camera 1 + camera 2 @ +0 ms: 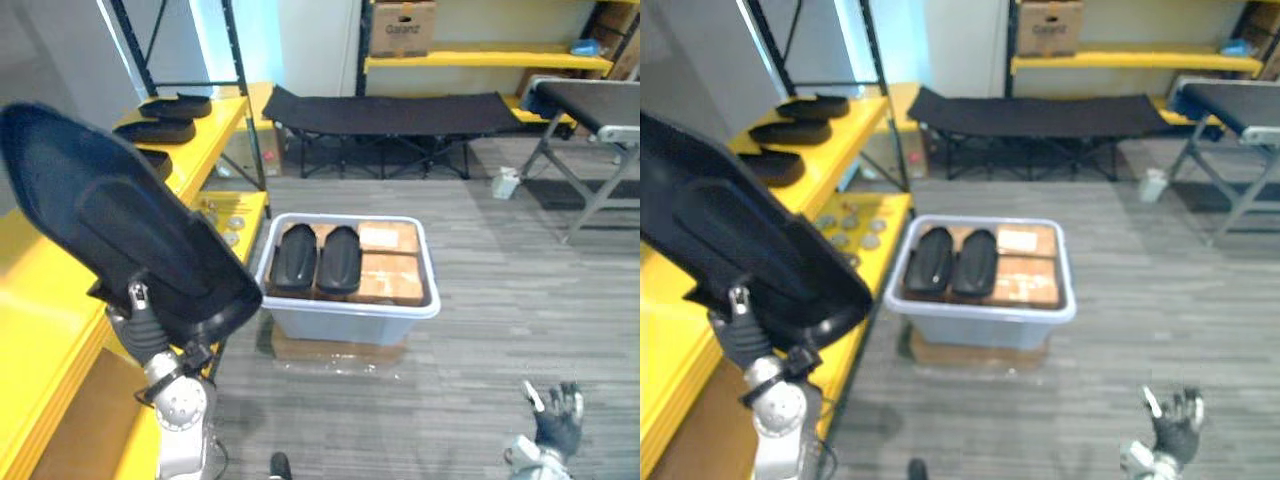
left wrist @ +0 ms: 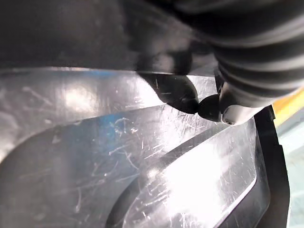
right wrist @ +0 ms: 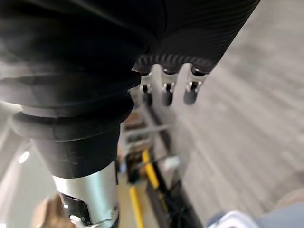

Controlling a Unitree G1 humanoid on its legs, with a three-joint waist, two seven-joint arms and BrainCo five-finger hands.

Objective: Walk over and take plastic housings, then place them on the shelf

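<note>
— Where is the part it came for?
— The black housing (image 1: 110, 220) is up in the left hand (image 1: 138, 312). It is tilted, above the near end of the yellow shelf (image 1: 40, 320) on the robot's left.
— How is it gripped?
— From close up, a dark fingertip (image 2: 175, 91) presses on the glossy face of the plastic, with its reflection just beside it. The other fingers are behind the housing. It looks like a pinch on the edge, though I can't see the whole grip.
— And the right hand?
— The right hand (image 1: 557, 418) hangs low on the right over the grey floor (image 1: 500, 300). Its fingers (image 3: 166, 90) are straight and a little spread, and it holds nothing.
— Any others about?
— Yes, two housings (image 1: 295, 257) lie side by side in the left half of a grey bin (image 1: 350, 318) on the floor ahead, next to cardboard boxes (image 1: 390, 265) in it. Farther along the shelf, three housings (image 1: 155, 130) sit in a row, well apart from the held one.
</note>
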